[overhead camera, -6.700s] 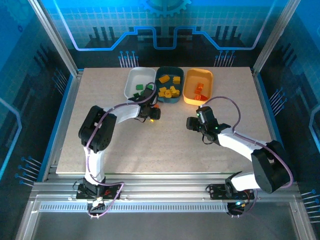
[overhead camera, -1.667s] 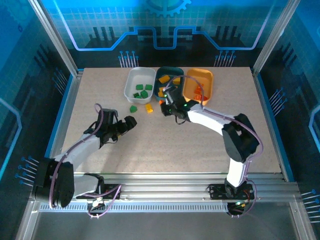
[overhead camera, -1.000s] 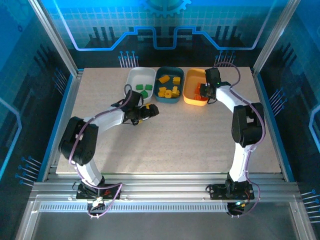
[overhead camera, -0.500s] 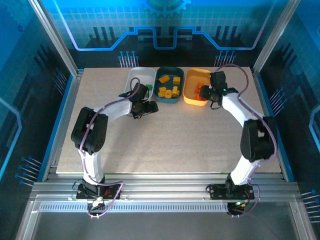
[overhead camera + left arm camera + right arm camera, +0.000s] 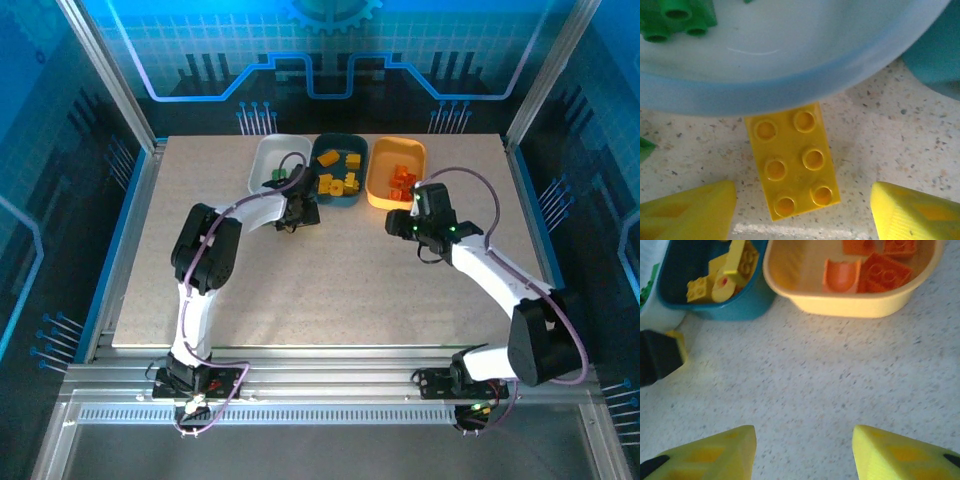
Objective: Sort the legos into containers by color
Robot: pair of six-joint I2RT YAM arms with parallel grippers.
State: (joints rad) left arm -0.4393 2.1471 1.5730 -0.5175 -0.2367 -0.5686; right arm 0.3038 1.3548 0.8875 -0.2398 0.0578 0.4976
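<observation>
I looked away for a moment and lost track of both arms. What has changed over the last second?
The right gripper drew back from over the yellow-orange tray to the table before it, jaws open and empty. The left gripper moved in toward the white tray and now straddles a yellow brick lying on the table, jaws open, not gripping it. The trays stayed put.

Can't see far edge of yellow six-stud plastic brick (image 5: 792,160), tucked under rim of white plastic tray (image 5: 790,85). Same w/ green studded brick (image 5: 675,17), cropped at top-L edge. Can't ID green sliver (image 5: 644,148) at L edge.
</observation>
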